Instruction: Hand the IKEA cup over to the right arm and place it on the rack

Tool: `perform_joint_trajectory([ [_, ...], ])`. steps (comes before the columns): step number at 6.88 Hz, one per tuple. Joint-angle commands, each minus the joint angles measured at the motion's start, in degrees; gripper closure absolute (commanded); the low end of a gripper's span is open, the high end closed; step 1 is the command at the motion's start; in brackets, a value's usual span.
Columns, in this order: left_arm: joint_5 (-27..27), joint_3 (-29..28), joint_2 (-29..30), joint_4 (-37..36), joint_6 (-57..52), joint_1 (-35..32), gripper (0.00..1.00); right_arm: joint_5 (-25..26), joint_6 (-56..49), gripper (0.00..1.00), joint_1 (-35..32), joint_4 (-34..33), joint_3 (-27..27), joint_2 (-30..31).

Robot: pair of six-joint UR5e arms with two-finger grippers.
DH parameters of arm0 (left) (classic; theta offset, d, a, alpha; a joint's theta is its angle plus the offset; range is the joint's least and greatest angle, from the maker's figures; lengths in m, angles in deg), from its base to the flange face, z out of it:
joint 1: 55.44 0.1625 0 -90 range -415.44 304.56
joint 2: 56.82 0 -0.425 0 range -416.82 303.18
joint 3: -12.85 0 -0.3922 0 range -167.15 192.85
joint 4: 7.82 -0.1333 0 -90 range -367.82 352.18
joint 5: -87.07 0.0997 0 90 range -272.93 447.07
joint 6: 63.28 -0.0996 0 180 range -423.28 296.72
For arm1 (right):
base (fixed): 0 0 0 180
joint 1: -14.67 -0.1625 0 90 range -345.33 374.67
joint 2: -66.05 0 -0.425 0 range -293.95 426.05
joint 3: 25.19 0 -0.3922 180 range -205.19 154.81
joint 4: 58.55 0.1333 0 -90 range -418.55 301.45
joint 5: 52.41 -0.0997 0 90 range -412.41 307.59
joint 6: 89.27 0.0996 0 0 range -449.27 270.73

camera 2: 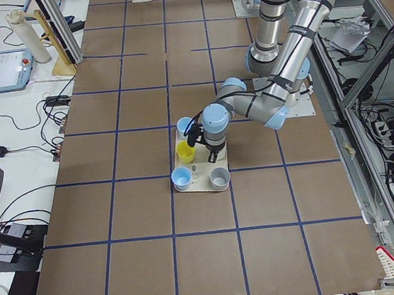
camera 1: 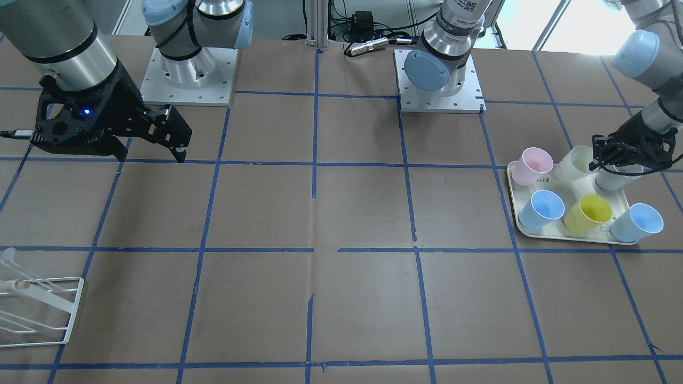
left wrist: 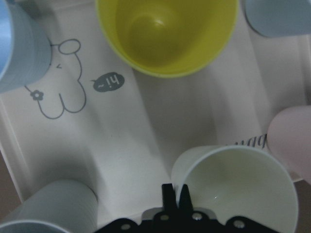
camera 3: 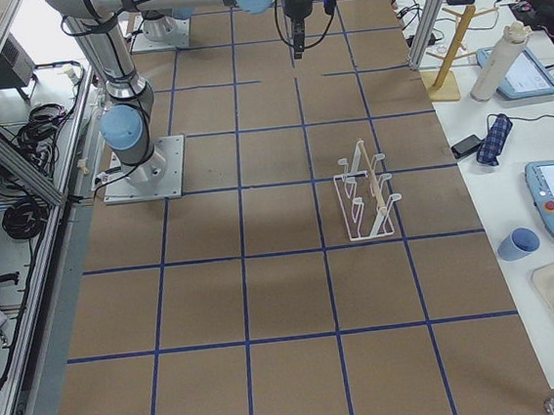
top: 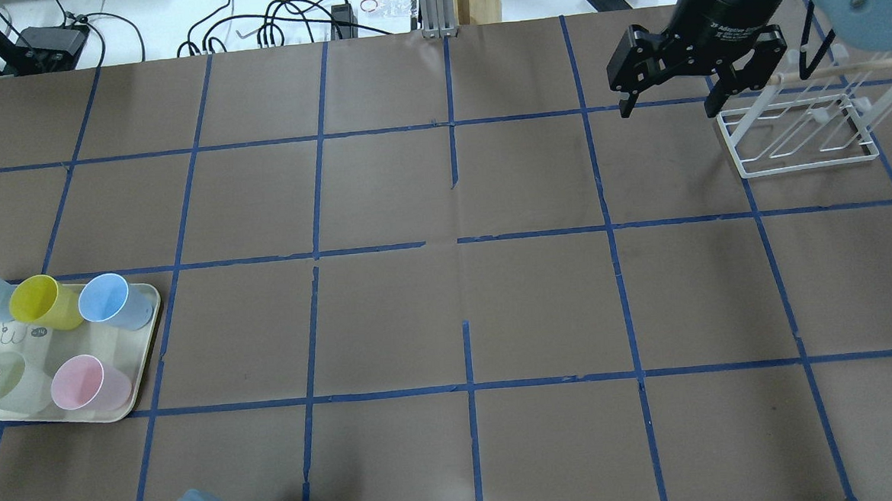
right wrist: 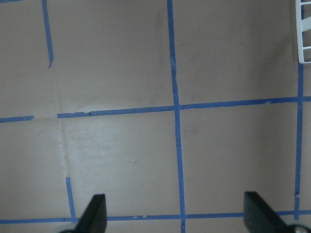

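Note:
The IKEA cup [left wrist: 238,189], pale cream, stands on a cream tray [left wrist: 121,141] among other cups; it also shows in the front view [camera 1: 575,161] and the overhead view [top: 6,384]. My left gripper [left wrist: 176,195] has its two fingers pinched on the cup's rim wall, one inside and one outside. The cup still rests on the tray. My right gripper [top: 667,107] is open and empty, hanging above the table just left of the white wire rack [top: 799,136]. The rack also shows in the front view [camera 1: 42,314].
The tray [camera 1: 515,205] also holds a pink cup [camera 1: 533,165], a yellow cup [camera 1: 587,213], two blue cups [camera 1: 541,208] and a grey cup [camera 1: 613,180] right beside the held cup. The brown table has a blue tape grid.

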Motion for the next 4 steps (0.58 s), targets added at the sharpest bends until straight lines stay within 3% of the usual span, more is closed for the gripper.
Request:
perform_joint_trajectory([
  [1,-0.30,-7.27,-3.15,13.72,-0.17,-0.10,1.00,-0.21,-0.06,0.00,0.00,-0.11,-0.08,-0.03],
  [3,-3.88,-16.94,-5.52,32.78,-0.17,-1.50,1.00,0.14,0.02,0.00,0.00,0.07,-0.17,-0.03],
  [4,-5.21,-19.51,-6.58,37.93,0.88,-3.94,1.00,0.23,-0.06,0.00,0.00,0.07,-0.26,-0.03],
])
